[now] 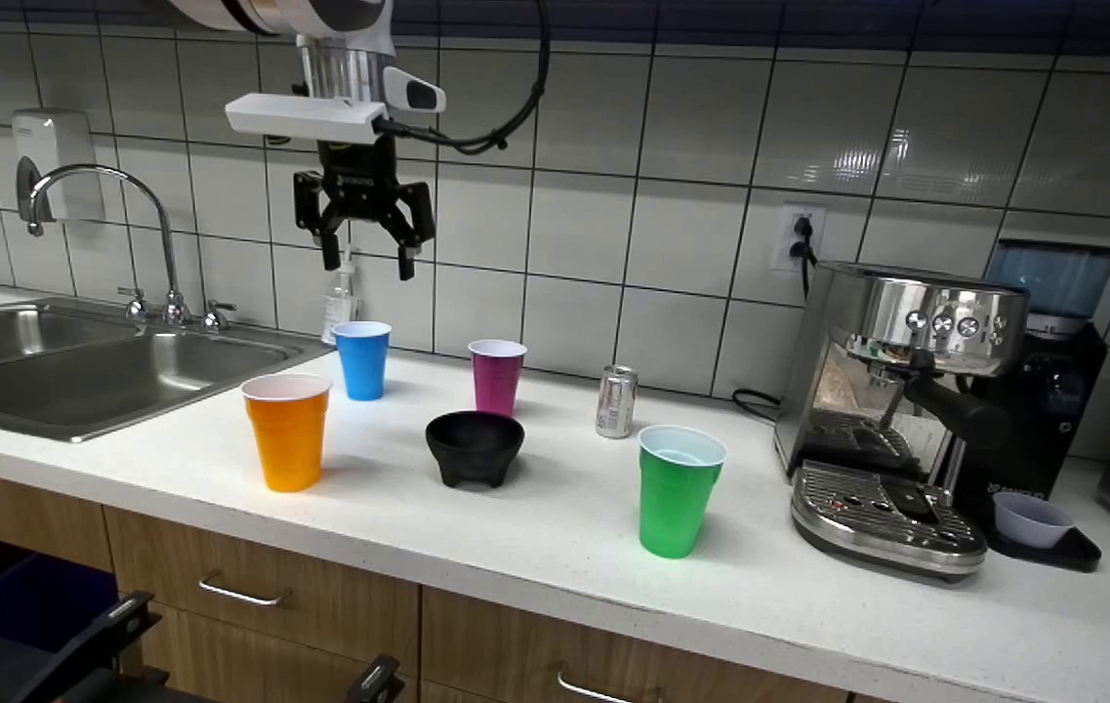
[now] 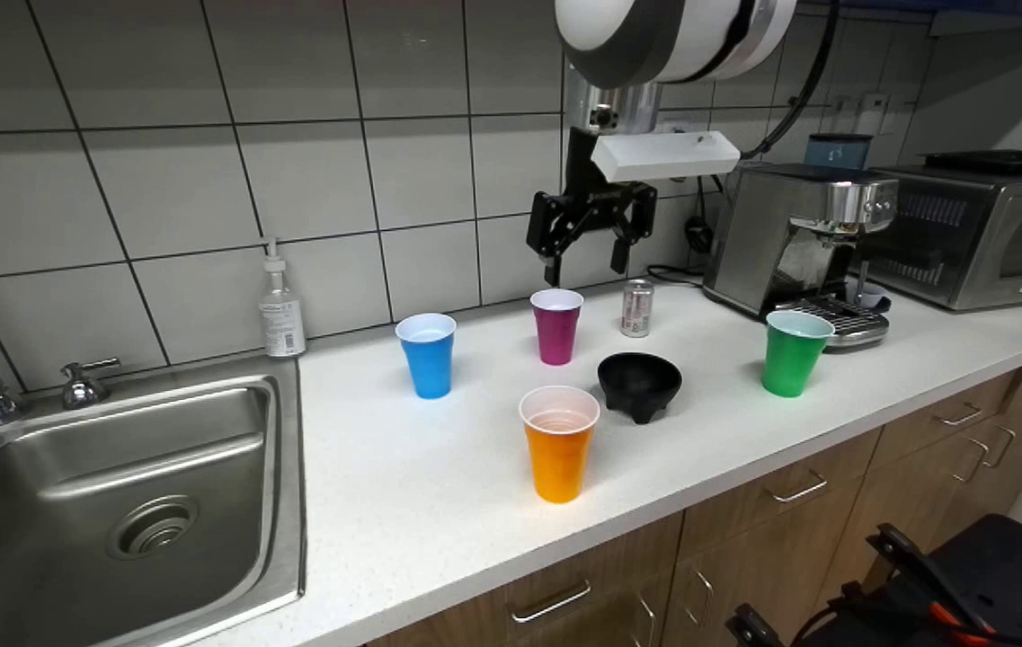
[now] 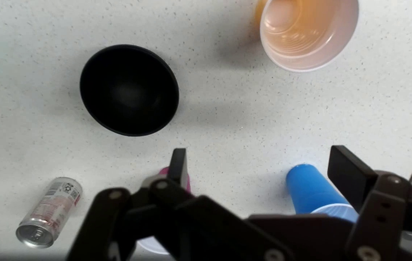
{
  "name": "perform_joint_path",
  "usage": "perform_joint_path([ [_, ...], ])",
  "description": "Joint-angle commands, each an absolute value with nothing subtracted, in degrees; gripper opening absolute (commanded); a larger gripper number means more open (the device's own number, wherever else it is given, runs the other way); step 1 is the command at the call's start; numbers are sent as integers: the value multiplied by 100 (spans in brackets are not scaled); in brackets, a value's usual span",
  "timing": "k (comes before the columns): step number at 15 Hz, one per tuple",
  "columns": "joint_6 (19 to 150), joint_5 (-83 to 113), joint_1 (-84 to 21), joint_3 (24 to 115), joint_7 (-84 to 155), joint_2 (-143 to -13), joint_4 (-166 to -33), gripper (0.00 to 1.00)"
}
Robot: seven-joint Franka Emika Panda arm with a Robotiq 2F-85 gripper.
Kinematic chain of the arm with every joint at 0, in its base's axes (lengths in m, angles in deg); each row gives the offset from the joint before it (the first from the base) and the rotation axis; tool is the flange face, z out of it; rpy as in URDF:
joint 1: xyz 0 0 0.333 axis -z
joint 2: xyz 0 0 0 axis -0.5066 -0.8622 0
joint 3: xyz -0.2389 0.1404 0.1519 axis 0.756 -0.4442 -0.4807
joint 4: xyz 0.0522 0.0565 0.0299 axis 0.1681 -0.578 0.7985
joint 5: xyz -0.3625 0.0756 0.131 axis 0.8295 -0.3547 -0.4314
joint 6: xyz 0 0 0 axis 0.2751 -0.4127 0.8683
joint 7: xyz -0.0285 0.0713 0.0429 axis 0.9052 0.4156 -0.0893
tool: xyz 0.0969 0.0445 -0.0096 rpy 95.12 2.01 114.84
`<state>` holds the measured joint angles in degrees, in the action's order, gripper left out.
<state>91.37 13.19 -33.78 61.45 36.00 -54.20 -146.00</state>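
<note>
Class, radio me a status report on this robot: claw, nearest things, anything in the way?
Claw open, empty, above the counter. Purple cup and blue cup upright below, untouched. Close by, possible obstacles: black bowl, orange cup.

Wrist view: near, down onto counter [image 3: 242,145]. Both exterior views: farther, facing wall [image 1: 686,234].

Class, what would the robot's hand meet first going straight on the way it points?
Pointing down, the open hand would probably meet the white countertop between the purple cup and blue cup; depth is unclear.
</note>
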Motion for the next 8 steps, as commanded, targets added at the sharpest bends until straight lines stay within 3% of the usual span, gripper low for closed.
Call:
perform_joint_path([
  [1,9270,1288,-3442,6083,3779,-6126,-13959,100],
  [8,9427,1330,-3602,6094,3863,-7145,-13066,100],
])
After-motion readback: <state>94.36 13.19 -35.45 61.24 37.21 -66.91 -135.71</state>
